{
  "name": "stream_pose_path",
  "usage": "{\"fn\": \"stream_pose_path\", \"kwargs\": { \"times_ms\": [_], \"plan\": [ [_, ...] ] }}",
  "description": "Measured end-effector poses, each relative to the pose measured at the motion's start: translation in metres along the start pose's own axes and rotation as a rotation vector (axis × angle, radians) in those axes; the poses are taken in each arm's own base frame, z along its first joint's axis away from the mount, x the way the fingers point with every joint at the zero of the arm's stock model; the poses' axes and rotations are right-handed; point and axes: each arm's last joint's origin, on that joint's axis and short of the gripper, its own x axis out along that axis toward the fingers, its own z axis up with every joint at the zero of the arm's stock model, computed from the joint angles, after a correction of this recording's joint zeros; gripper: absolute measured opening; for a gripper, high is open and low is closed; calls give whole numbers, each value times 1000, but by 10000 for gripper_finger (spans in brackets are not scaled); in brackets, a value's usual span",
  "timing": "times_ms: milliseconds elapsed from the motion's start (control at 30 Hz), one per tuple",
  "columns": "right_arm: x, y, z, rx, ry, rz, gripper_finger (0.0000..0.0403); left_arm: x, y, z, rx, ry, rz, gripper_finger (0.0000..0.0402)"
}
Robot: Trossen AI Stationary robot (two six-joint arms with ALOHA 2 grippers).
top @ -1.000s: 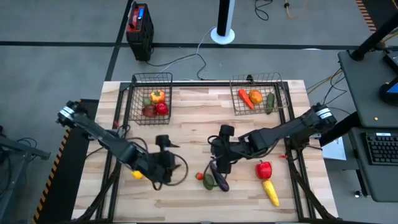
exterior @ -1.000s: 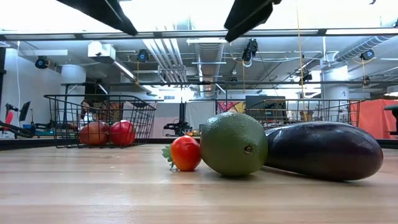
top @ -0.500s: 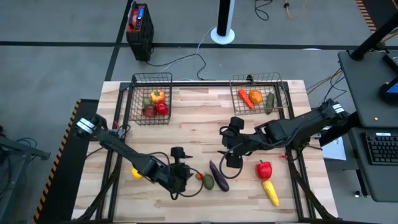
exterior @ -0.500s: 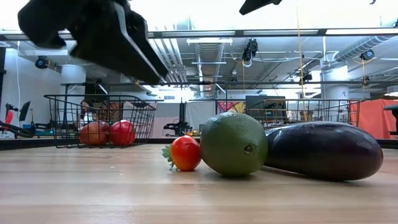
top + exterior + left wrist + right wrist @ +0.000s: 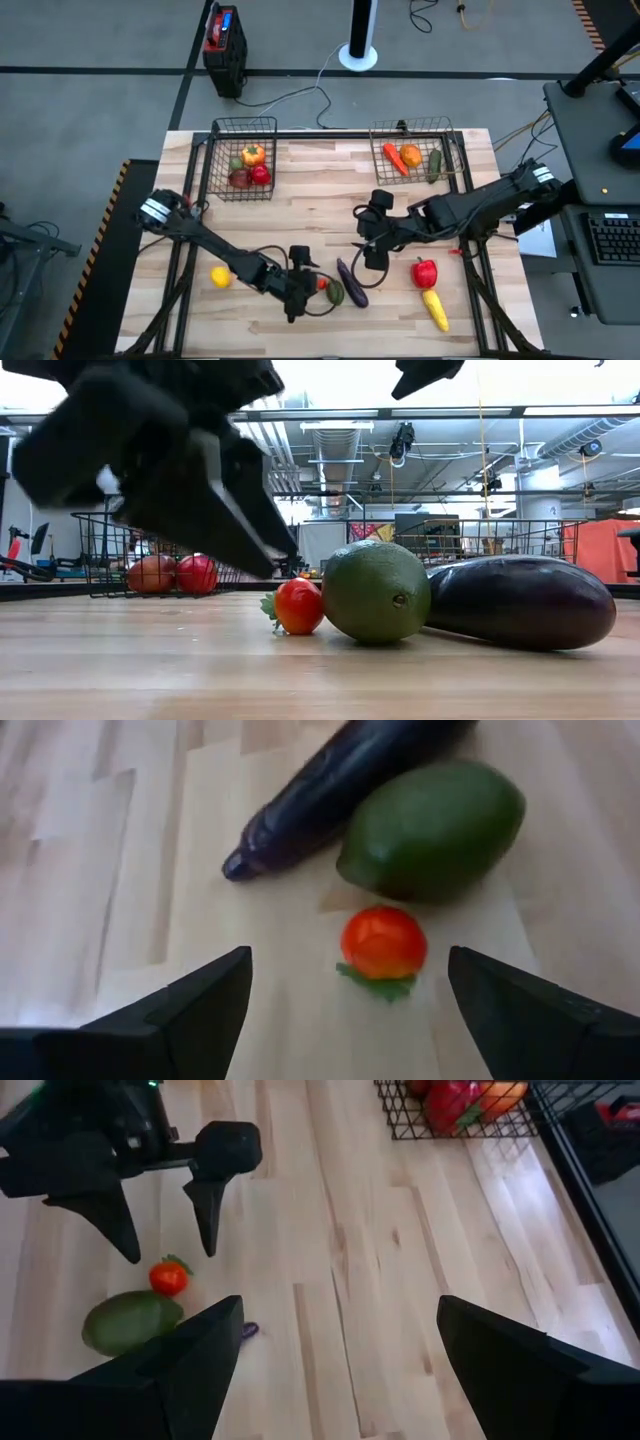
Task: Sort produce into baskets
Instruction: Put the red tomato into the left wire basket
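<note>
A small red tomato lies on the wooden table, touching a green avocado-like fruit. A purple eggplant lies beside the green fruit. My left gripper stands open just left of the tomato, slanting down, its fingers apart on either side, short of it. My right gripper hangs open above the table, far of the eggplant. The left basket holds red apples and a pepper. The right basket holds a carrot, an orange and a cucumber.
A lemon lies near the left edge, on the near side of my left arm. A red pepper and yellow corn lie at the near right. Bare wood spreads across the table's middle. A black-and-red box stands on the floor beyond the table.
My left gripper has come down and toward the table's right and near edge, up to the tomato, still open. My right gripper has drawn back from over the eggplant, a little toward the right. The produce has not moved.
</note>
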Motion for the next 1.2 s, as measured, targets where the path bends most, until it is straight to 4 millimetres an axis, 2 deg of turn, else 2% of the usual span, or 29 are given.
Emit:
{"fn": "stream_pose_path", "kwargs": {
  "times_ms": [367, 1200],
  "plan": [
    [6, 1, -6, 3, 19, -5, 325, 25, 8, -6, -70, -19, -152, 314],
    [9, 1, -8, 6, 12, -5, 325, 30, 11, -26, -180, -51, -166, 311]
  ]
}}
